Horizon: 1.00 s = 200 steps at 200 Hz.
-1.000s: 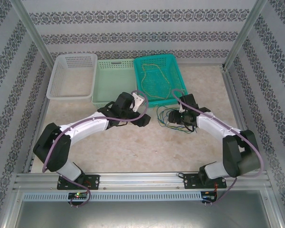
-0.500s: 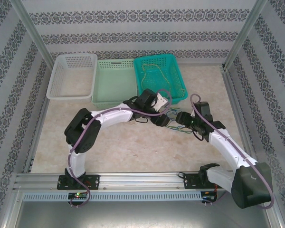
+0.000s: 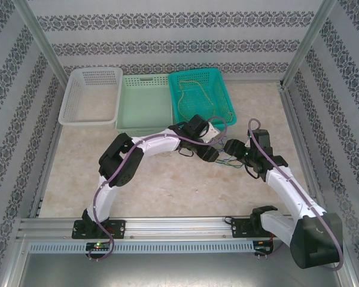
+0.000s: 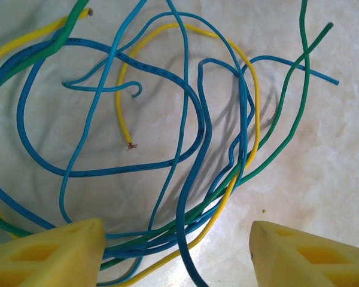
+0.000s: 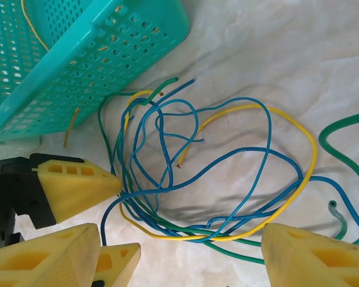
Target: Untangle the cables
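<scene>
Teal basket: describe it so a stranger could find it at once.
Three baskets line the far edge of the table. The teal basket is the rightmost, beside the pale green basket and the white basket, and alone holds a yellow wire.

cables (image 4: 201, 125) — loops past left edge

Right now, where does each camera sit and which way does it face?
Top external: above and behind the bases, looking down on the table, teal basket and both arms; left tool and right tool sit at the cables.
Left wrist: on the left wrist, looking down at the tangle; its fingertips at the bottom.
Right wrist: low, facing the basket and tangle; its fingertips at the bottom corners, the left tool's at left.
Both wrist views share the tangle.
</scene>
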Each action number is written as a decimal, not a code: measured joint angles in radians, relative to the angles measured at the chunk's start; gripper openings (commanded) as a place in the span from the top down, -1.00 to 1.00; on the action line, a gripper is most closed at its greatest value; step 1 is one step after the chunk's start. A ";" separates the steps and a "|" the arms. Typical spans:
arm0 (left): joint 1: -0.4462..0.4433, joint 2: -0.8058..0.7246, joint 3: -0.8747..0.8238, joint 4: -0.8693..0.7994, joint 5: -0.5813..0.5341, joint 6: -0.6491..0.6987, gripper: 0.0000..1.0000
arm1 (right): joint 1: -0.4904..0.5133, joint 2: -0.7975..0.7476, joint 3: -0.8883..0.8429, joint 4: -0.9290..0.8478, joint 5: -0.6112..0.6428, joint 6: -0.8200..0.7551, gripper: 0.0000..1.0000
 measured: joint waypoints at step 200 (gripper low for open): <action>0.000 -0.391 -0.320 0.097 -0.066 0.019 1.00 | 0.014 0.026 -0.123 0.162 -0.037 0.049 -0.24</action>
